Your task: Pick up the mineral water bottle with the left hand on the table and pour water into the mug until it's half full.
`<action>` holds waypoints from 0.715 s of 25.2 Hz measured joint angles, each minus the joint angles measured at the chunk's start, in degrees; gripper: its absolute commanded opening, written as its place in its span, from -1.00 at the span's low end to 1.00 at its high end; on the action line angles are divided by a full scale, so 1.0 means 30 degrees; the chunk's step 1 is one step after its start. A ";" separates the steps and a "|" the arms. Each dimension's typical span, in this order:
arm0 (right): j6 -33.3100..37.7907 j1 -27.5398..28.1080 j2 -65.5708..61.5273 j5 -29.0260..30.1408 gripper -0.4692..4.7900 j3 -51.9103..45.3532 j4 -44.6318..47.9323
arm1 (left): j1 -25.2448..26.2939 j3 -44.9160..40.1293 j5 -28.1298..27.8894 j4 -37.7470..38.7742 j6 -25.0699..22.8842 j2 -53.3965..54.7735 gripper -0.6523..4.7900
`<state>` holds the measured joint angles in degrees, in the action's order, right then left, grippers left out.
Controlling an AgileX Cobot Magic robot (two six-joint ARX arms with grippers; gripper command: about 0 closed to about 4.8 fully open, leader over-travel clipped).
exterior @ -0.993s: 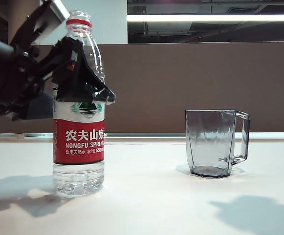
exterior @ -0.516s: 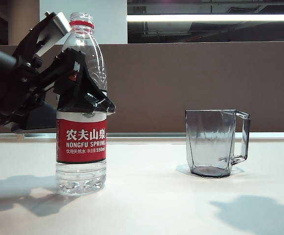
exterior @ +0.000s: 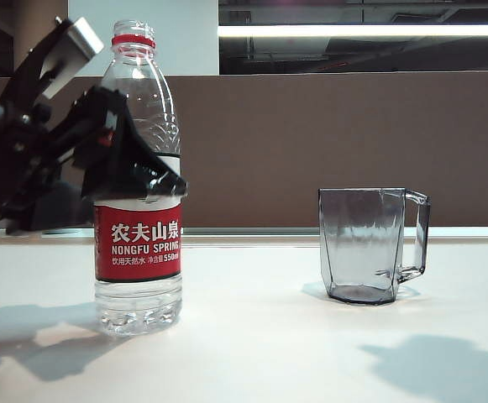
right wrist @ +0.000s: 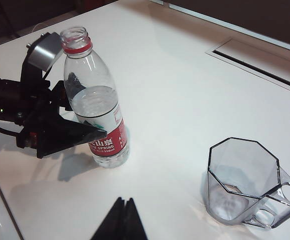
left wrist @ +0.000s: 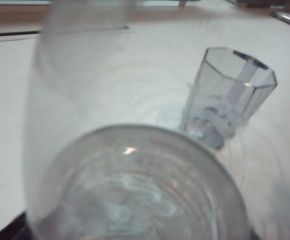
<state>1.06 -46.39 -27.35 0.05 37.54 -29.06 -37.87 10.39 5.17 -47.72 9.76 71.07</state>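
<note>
My left tool (exterior: 130,159) stands wide around the tall clear plastic mineral water bottle (exterior: 139,193), upright on the white tabletop (exterior: 252,353), to grip at the upper part of the label; my right tool (right wrist: 121,220), tips together, waits clear of the empty grey-tinted faceted mug (exterior: 369,243).

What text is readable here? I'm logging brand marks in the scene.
"农夫山泉": big white characters on the mineral water bottle, on its red label.
"NONGFU SPRING": white capitals just below them.
Small white line beneath: too small to read surely.
The mug: no text.
</note>
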 measured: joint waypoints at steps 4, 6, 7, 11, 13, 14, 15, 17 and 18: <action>0.0000 0.0000 0.0000 0.0000 -0.86 0.0000 0.0000 | 0.0000 -0.0036 0.0000 -0.0787 -0.0007 0.0627 1.00; 0.0000 0.0000 0.0000 0.0000 -0.85 0.0000 0.0000 | 0.0000 -0.0036 -0.0007 -0.1231 -0.0007 0.0976 1.00; 0.0000 0.0000 0.0000 0.0000 -0.85 0.0000 0.0000 | 0.0000 -0.0029 0.0000 -0.1421 -0.0007 0.1122 1.00; 0.0000 0.0000 0.0000 0.0000 -0.85 0.0000 0.0000 | 0.0000 -0.0029 0.0000 -0.1880 -0.0007 0.1566 1.00; 0.0000 0.0000 0.0000 0.0000 -0.85 0.0000 0.0000 | 0.0000 -0.0036 0.0000 -0.2055 -0.0007 0.1668 1.00; 0.0000 0.0000 0.0000 0.0000 -0.85 0.0000 0.0000 | 0.0000 -0.0029 0.0000 -0.2244 -0.0007 0.1770 1.00; 0.0000 0.0000 0.0000 0.0000 -0.85 0.0000 0.0000 | 0.0000 -0.0029 0.0000 -0.2346 -0.0007 0.1843 1.00; 0.0000 0.0000 0.0000 0.0000 -0.85 0.0000 0.0000 | 0.0000 -0.0029 0.0000 -0.2659 -0.0007 0.2033 1.00; 0.0000 0.0000 0.0000 0.0000 -0.85 0.0000 0.0000 | 0.0000 -0.0029 0.0000 -0.2747 -0.0007 0.2098 1.00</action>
<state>1.06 -46.39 -27.35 0.05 37.54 -29.06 -37.87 10.31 5.17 -55.96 9.74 77.36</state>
